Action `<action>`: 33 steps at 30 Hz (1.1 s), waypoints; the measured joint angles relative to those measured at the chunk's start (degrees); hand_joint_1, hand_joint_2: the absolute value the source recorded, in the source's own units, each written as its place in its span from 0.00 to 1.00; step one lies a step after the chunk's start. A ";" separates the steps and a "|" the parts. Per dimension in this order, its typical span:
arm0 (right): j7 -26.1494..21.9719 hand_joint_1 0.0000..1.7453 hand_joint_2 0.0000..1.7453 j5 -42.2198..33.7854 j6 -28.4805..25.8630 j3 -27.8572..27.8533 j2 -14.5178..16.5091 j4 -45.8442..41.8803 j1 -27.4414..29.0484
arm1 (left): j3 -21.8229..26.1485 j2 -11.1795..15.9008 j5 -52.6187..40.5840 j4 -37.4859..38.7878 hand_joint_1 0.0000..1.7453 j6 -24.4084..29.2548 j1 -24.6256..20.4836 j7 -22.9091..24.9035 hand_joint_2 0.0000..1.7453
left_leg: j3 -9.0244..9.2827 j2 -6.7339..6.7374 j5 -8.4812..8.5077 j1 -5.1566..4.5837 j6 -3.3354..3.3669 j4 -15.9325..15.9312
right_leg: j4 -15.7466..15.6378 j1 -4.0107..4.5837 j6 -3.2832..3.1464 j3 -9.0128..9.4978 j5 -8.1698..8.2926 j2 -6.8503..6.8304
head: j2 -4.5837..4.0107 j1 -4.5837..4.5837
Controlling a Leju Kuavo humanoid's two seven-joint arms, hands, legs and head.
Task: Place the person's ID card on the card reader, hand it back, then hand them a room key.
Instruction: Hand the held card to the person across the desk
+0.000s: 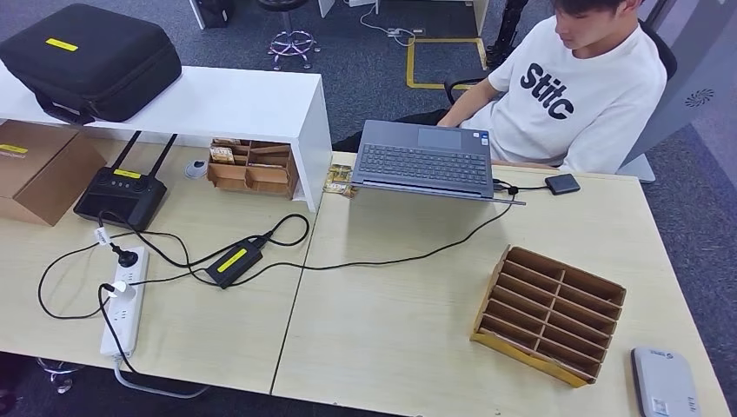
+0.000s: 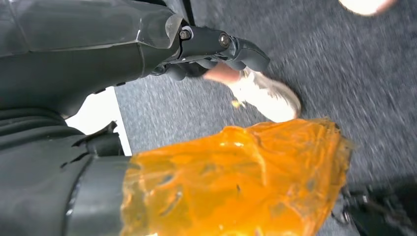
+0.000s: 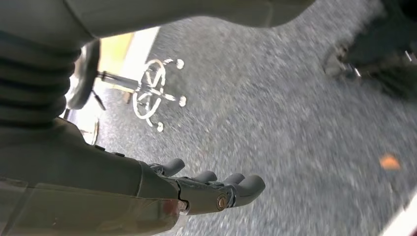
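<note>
The card reader (image 1: 665,383), a flat grey-white box, lies at the table's near right corner. Just left of it stands a tilted cardboard rack (image 1: 549,314) with rows of slots; I cannot make out cards in them. A person in a white T-shirt (image 1: 574,87) sits across the table behind a grey laptop (image 1: 426,161). My left hand (image 2: 211,46) hangs over grey carpet, fingers loosely stretched, holding nothing. In the right wrist view my right hand (image 3: 211,189) also hangs above the carpet with its fingers apart and nothing in them.
A power strip (image 1: 123,304), a black adapter (image 1: 233,262) and cables cover the table's left half. A white shelf (image 1: 217,104) carries a black case (image 1: 87,56); a small cardboard tray (image 1: 252,167) sits under it. A person's shoe (image 2: 268,96) is near my left hand, and orange film is wrapped round part of my left hand or arm.
</note>
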 joint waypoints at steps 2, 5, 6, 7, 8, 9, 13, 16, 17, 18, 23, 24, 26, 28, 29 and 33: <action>-0.25 0.00 1.00 -2.23 -5.24 -0.40 -0.01 -0.18 0.01 | 0.01 -0.24 0.93 -0.01 0.00 7.72 0.15 -0.57 0.00 | 0.00 0.00 0.00 0.00 0.00 0.00 | -0.01 0.00 0.00 0.00 0.00 0.00 | 0.00 0.01; -1.36 0.00 0.75 -4.46 -9.88 -1.74 -0.01 -0.33 0.54 | 0.61 -1.37 3.56 -0.02 0.00 20.02 0.19 -2.68 0.50 | -0.01 -0.01 -0.01 -0.03 0.01 0.00 | -0.03 -0.04 0.01 0.02 0.00 0.00 | 0.00 0.01; -1.64 0.00 0.50 -4.01 -8.09 -1.97 -0.01 -0.31 0.74 | 0.82 -1.62 3.67 -0.02 0.00 20.15 0.13 -2.94 0.50 | -0.01 -0.01 -0.01 -0.04 0.01 0.00 | -0.03 -0.04 0.01 0.02 0.00 0.01 | 0.00 0.01; -1.79 0.00 0.25 -3.03 -4.86 -1.99 -0.01 -0.27 0.90 | 0.89 -1.68 3.19 -0.02 0.00 17.46 0.05 -2.68 0.25 | -0.01 0.00 -0.01 -0.04 0.01 0.00 | -0.03 -0.04 0.01 0.02 0.00 0.01 | 0.00 0.01; -1.84 0.00 0.00 -1.81 -1.21 -1.81 0.00 -0.23 0.99 | 0.80 -1.52 2.40 -0.02 0.00 12.85 -0.04 -2.10 0.00 | -0.01 0.01 -0.02 -0.03 0.02 0.00 | -0.03 -0.04 0.01 0.02 0.00 0.01 | 0.00 0.00; -1.74 0.00 0.00 -0.47 2.29 -1.43 0.00 -0.16 0.98 | 0.59 -1.26 1.46 -0.01 0.00 6.77 -0.13 -1.28 0.00 | -0.02 0.01 -0.02 -0.03 0.02 0.00 | -0.02 -0.04 0.01 0.01 0.00 0.02 | 0.00 0.00; -0.60 0.00 0.00 1.35 4.43 0.18 0.19 0.04 0.33 | -0.51 -0.09 -0.27 0.01 0.00 -7.28 -0.11 0.97 0.00 | -0.01 0.05 -0.01 0.00 0.01 0.00 | -0.01 -0.03 0.01 -0.01 0.00 0.04 | 0.00 0.00; -0.53 0.00 0.00 -2.54 -4.59 -0.45 0.17 -0.15 -0.14 | -0.57 0.14 1.06 -0.07 0.00 2.89 0.17 -0.01 0.00 | 0.01 0.03 -0.01 -0.01 0.01 0.00 | -0.01 -0.03 0.01 0.00 0.00 0.01 | 0.00 -0.01; -0.92 0.00 0.00 -4.19 -7.24 -1.15 0.17 -0.22 -0.07 | -0.44 -0.21 1.88 -0.09 0.00 9.61 0.26 -0.91 0.00 | 0.01 0.01 -0.01 -0.01 0.01 0.00 | -0.02 -0.03 0.01 0.01 0.00 -0.01 | 0.00 0.00; -1.43 0.00 0.00 -5.46 -8.61 -1.95 0.15 -0.26 0.10 | -0.20 -0.73 2.73 -0.11 0.00 16.36 0.29 -1.85 0.00 | 0.01 -0.01 -0.01 -0.02 0.01 0.00 | -0.02 -0.03 0.01 0.03 -0.01 -0.02 | 0.00 0.00; -2.11 0.00 0.00 -3.87 0.42 -3.11 0.13 -0.05 1.50 | 0.46 -2.08 2.84 -0.09 0.00 18.74 -0.02 -2.59 0.00 | 0.01 0.01 -0.03 -0.03 0.03 0.00 | -0.04 -0.04 0.02 0.03 0.00 0.01 | 0.00 0.00; -2.02 0.00 0.00 -2.78 2.84 -2.93 0.16 0.05 1.65 | 0.43 -2.01 2.11 -0.09 0.00 14.47 -0.15 -2.13 0.00 | 0.00 0.00 -0.03 -0.03 0.03 0.00 | -0.04 -0.04 0.02 0.03 0.00 0.01 | 0.00 0.00; -1.38 0.00 0.00 -0.95 4.63 -2.33 0.21 0.19 1.67 | 0.32 -1.52 0.95 -0.09 0.00 4.49 -0.37 -0.94 0.00 | 0.00 0.01 -0.03 -0.03 0.03 0.00 | -0.02 -0.04 0.02 0.03 0.00 0.01 | 0.00 -0.01; 0.19 0.00 0.00 -0.57 1.02 -1.85 0.17 0.14 1.24 | 0.24 -0.78 0.51 -0.09 0.00 -2.75 -0.29 0.07 0.00 | 0.00 0.04 -0.03 -0.02 0.03 0.00 | 0.00 -0.03 0.01 0.02 0.00 0.04 | 0.00 -0.02; 0.97 0.00 0.00 -0.93 -1.77 -1.75 0.10 0.07 0.90 | 0.23 -0.48 0.47 -0.09 0.00 -3.77 -0.14 0.35 0.00 | 0.01 0.05 -0.03 -0.02 0.03 0.00 | 0.01 -0.03 0.01 0.01 -0.01 0.05 | 0.00 -0.01; 1.50 0.00 1.00 -4.48 -6.51 -2.66 -0.30 -0.27 0.01 | 0.23 -0.46 0.80 -0.09 0.00 8.71 0.34 -0.24 0.00 | 0.03 0.03 -0.02 -0.02 0.03 0.00 | -0.03 -0.02 0.02 0.03 -0.01 0.01 | 0.00 0.02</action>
